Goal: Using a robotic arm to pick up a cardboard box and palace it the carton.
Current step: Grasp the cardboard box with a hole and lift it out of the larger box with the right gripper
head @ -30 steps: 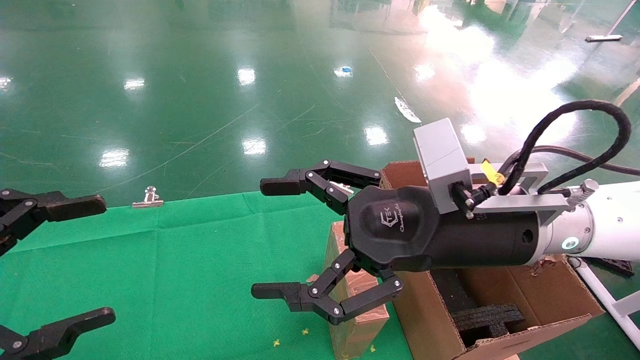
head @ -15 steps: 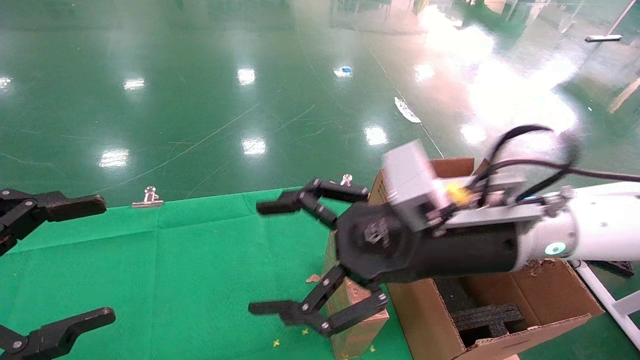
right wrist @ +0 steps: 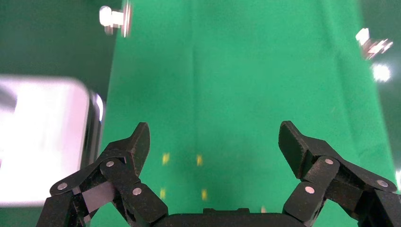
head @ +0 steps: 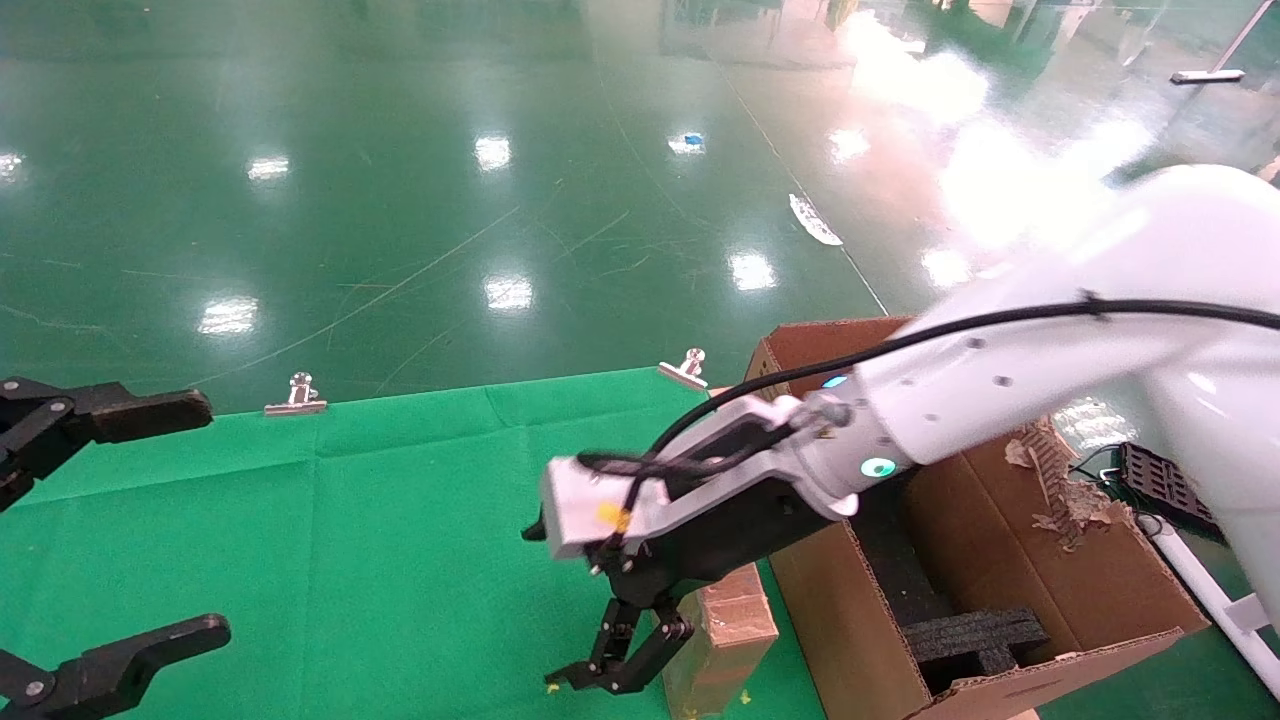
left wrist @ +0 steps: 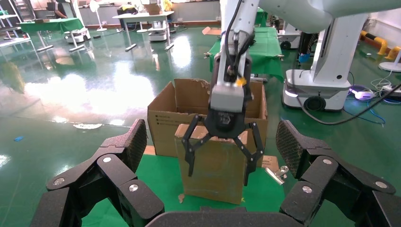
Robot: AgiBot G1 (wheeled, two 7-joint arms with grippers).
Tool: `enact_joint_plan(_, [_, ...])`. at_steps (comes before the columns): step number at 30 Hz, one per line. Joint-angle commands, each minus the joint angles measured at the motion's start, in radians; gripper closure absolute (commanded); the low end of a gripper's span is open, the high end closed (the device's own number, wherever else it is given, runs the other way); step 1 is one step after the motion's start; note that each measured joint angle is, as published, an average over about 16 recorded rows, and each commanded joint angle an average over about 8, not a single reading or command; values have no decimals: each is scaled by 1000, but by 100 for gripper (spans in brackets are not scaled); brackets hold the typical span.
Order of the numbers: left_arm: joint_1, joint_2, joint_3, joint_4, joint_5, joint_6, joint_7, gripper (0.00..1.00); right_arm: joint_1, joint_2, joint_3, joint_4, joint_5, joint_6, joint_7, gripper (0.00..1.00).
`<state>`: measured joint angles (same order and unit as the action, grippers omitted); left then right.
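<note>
the robotic arm (head: 1000, 400) has swung from a level reach to pointing down, and its right gripper (left wrist: 222, 151) now hangs over the green cloth, left of the cardboard box (left wrist: 210, 163). its fingers (left wrist: 189, 146) are spread wide, both to the left of the box, and they hold nothing yet. the box stands upright on the green cloth (head: 300, 520) near the cloth's right edge, just beside the carton (head: 1000, 620). so the grasp seems close: next it should move right to the box and close. the left gripper (head: 90, 530) waits open at the left edge.
</note>
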<state>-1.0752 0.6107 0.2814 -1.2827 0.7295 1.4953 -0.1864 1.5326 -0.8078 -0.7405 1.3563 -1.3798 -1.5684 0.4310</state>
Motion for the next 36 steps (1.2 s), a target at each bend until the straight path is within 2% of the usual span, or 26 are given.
enact_joint_plan(1, [0, 0, 0, 0, 0, 0, 0, 0, 55, -27, -60, -1, -50, -12, 24, 0])
enact_joint_plan(10, [0, 0, 1, 0, -1, 0, 0, 0, 319, 17, -289, -1, -36, -16, 72, 0])
enact_joint_plan(15, [0, 0, 1, 0, -1, -1, 1, 0, 427, 28, -418, -1, -51, -13, 93, 0])
enact_joint_plan(24, [0, -1, 2, 0, -1, -1, 1, 0, 540, -3, -626, -1, -73, -4, 142, 0])
enact_joint_plan(36, [-1, -1, 3, 0, -2, -1, 1, 0, 652, -85, -813, -3, -90, 7, 277, 0])
